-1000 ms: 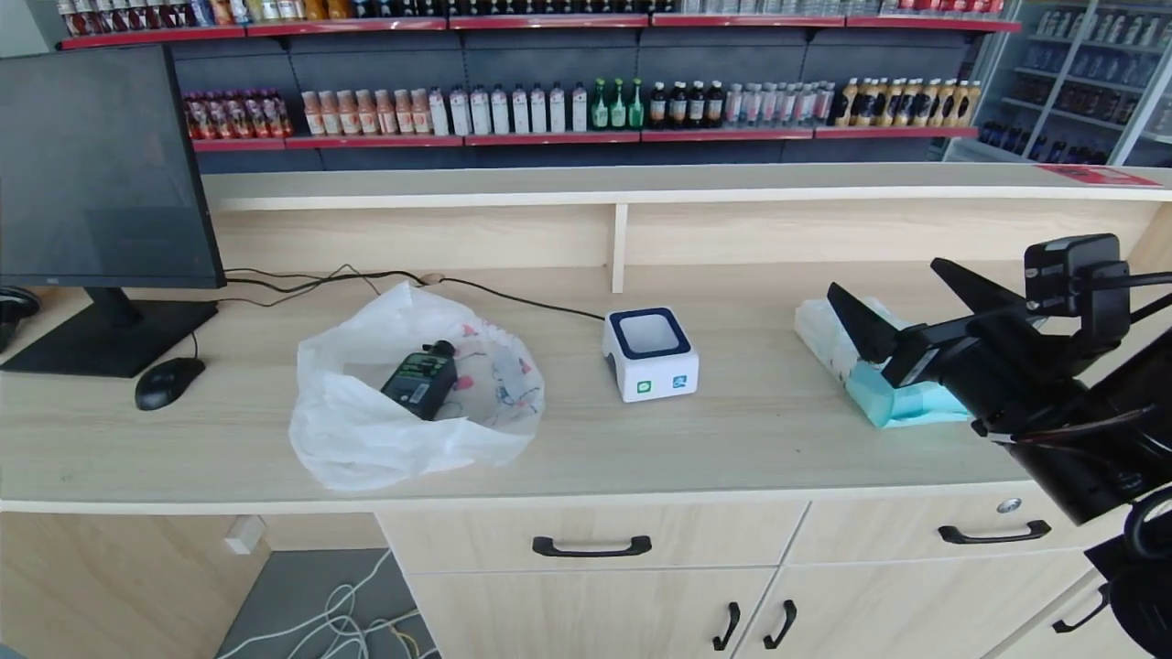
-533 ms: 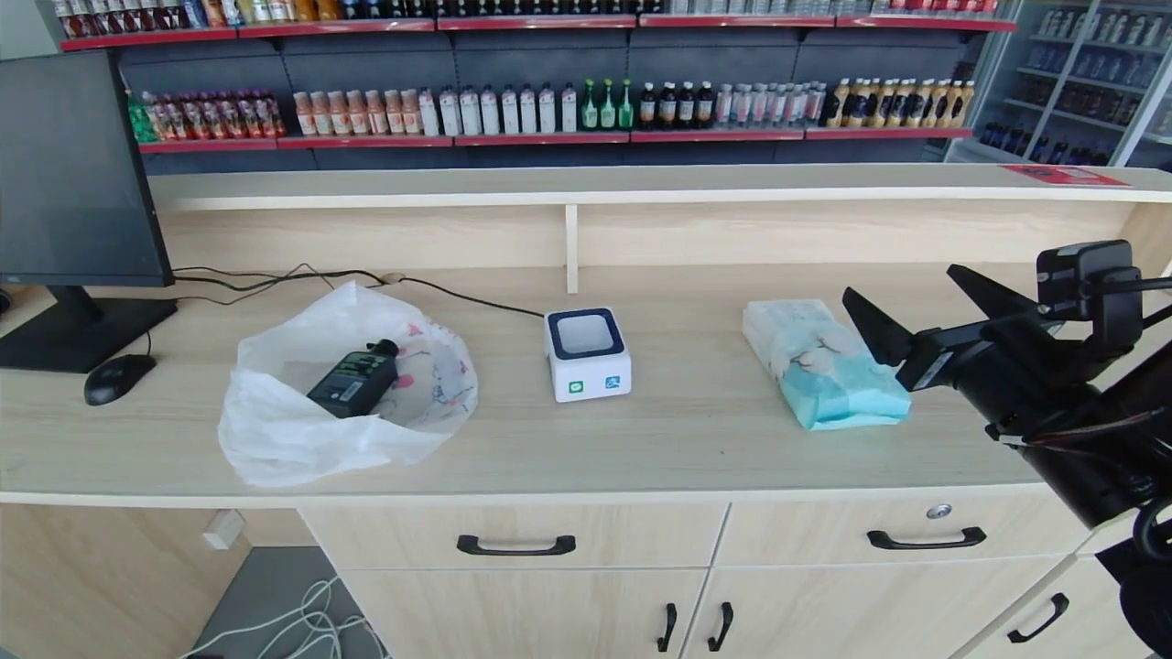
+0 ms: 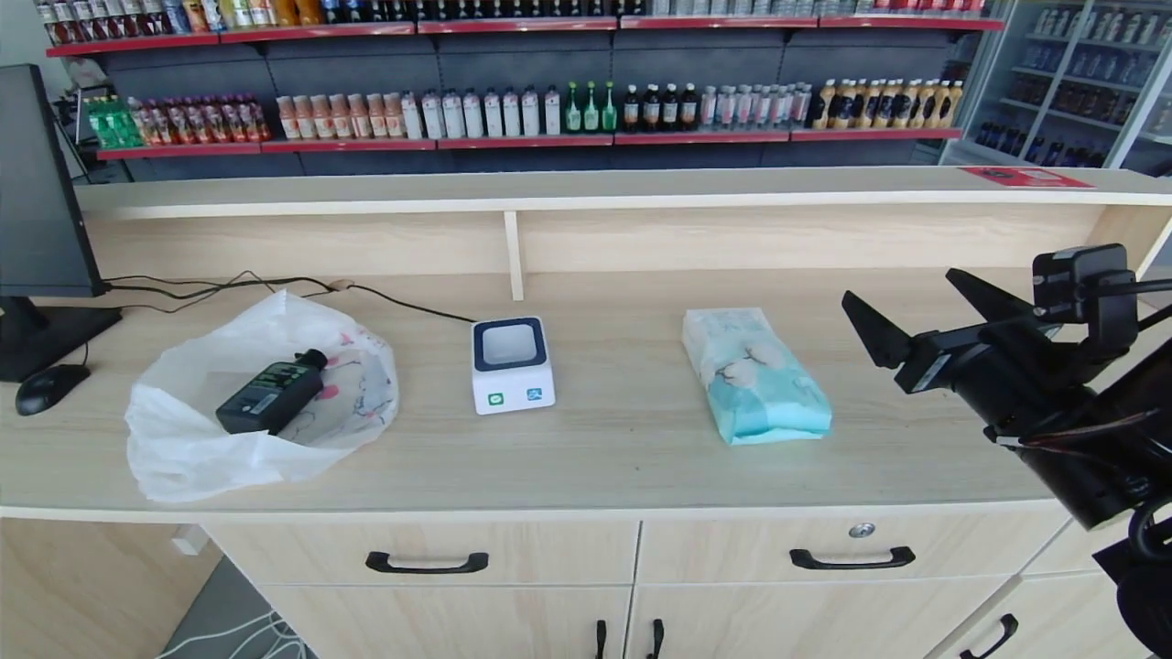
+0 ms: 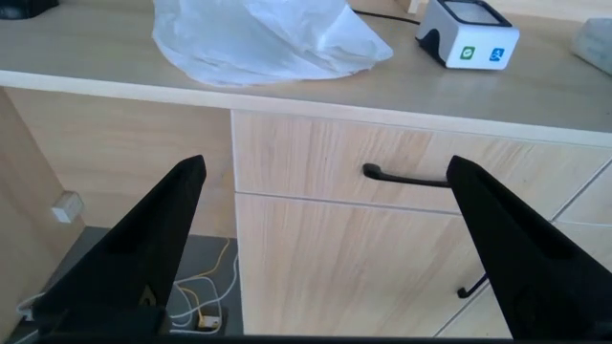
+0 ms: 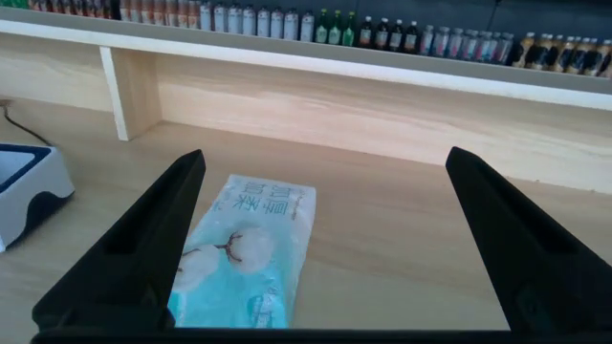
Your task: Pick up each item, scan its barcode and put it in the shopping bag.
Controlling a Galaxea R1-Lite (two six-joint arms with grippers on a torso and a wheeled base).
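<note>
Dial: clock directions are read on the head view, with the scanner (image 3: 510, 364) at the centre of the counter (image 3: 623, 458).
Shopping bag (image 3: 183, 439): one, white and crumpled, laid open on the counter at 9 o'clock from the scanner.
Dark capped item (image 3: 270, 395): one, lying tilted inside the shopping bag.
Tissue pack (image 3: 755, 375): one, teal and white, laid flat on the counter at 3 o'clock from the scanner and well apart from it.
Right gripper (image 3: 902, 288): one, held above the counter at 3 o'clock from the tissue pack, with fingers spread wide and nothing between them.
Left gripper (image 4: 325, 162): one, held in front of the counter facing the drawer front, with fingers spread wide and nothing held.
Head view, added detail: the contents of the bag are seen from above. One monitor (image 3: 37, 183) and one mouse (image 3: 50, 387) are seen at 9 o'clock beyond the bag, with rows of bottles (image 3: 513, 110) on the shelves at 12 o'clock.
Left wrist view, added detail: the bag's outside and the scanner's front are seen from low down. One drawer handle (image 4: 406, 177) and loose floor cable (image 4: 206, 296) are seen below them.
Right wrist view, added detail: the tissue pack (image 5: 249, 253) is seen close, framed between the spread fingers, with its cotton-flower print visible.
Drawer handles counted in the head view: two.
</note>
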